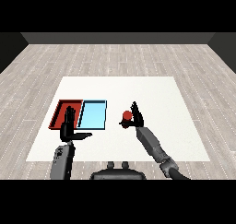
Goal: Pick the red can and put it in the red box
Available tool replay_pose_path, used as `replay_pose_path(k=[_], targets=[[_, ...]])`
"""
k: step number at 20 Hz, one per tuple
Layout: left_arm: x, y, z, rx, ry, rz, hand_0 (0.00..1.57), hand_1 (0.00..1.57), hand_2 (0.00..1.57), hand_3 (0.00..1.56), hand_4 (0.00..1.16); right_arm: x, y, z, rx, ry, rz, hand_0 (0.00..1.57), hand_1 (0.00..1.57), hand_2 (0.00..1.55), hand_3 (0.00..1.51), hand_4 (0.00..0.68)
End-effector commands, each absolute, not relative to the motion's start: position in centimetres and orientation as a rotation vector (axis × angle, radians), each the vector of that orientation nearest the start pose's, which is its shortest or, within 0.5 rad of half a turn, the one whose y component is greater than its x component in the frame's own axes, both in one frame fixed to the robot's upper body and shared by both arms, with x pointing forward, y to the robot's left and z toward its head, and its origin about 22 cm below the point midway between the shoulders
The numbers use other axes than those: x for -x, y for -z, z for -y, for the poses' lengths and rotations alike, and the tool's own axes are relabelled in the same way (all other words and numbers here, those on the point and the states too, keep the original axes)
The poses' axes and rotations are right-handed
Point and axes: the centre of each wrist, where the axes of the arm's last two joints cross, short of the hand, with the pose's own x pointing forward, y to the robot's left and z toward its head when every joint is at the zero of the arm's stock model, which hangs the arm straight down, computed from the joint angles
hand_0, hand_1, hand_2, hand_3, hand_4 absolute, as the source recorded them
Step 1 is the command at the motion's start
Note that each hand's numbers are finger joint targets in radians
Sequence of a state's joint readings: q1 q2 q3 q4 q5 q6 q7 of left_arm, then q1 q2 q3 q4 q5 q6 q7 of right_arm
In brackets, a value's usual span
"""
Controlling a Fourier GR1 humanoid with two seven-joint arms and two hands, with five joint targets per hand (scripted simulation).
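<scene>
Our right hand (135,116) is open beside the red can (126,114), its fingers still straight and not closed on it, so we take the pick as not yet made and closing in to grasp the can as the step in hand. From the head view, the can sits to the right of the light blue tray (93,115), well apart from it, and the red tray (62,109) lies on the far side of that blue one, touching it along one edge. To do the later carry well, we judge that we should keep the can upright, lift it high enough to pass over the blue tray's rim, and travel leftward past the blue tray before lowering. Our left hand (69,127) hangs with straight fingers over the near edge of the red tray, holding nothing; it may need to draw aside so the can has room to land inside.
</scene>
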State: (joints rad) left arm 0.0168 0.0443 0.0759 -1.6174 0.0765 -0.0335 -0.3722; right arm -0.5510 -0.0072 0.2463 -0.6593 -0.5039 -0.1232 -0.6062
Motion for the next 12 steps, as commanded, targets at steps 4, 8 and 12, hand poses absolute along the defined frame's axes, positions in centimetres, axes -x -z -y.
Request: replay_pose_path(k=[4,8,12], targets=[[-24.7,-0.1,-26.3,-0.029,-0.077,1.977,0.0,0.0,0.0,0.0,0.0,-34.6,6.7,12.7,-0.249,0.094,1.663,0.0,0.0,0.0,0.0,0.0],[-21.9,-0.3,-26.3,-0.025,-0.063,1.984,0.0,0.0,0.0,0.0,0.0,-33.1,8.3,13.0,-0.279,0.094,1.673,0.0,0.0,0.0,0.0,0.0],[-23.0,-3.2,-26.4,-0.052,-0.052,2.008,0.0,0.0,0.0,0.0,0.0,-33.8,8.1,12.7,-0.221,0.105,1.642,0.81,0.81,0.92,0.8,0.0]])
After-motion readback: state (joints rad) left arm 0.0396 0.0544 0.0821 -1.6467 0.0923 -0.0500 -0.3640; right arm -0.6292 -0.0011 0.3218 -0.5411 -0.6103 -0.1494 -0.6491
